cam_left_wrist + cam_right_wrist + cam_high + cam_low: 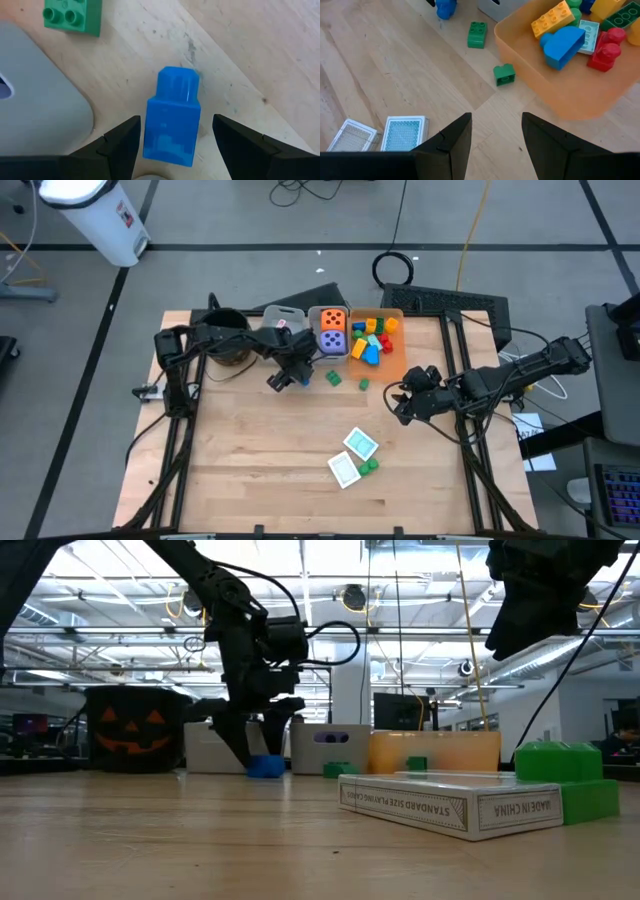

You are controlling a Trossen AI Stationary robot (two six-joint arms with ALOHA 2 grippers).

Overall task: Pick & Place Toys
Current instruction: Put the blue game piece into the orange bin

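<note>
Two card boxes (352, 457), one teal-backed and one white, lie nearest the low camera with one green block (369, 467) touching them. Left gripper (172, 145), fingers spread wide, straddles one blue block (172, 122) on the table. Right gripper (496, 135), also parted and holding nothing, hovers just short of the orange bin (555, 95); two green blocks (476, 35) lie ahead of it.

Blue block (172, 125) flat on table

The table (300, 430) is lit evenly from above, and only soft, short shadows are cast on the wood. In the low view, bright ceiling lamps (330, 555) are seen behind, so the arms are shown as dark silhouettes. The near card box (450, 805) is sharp.
</note>
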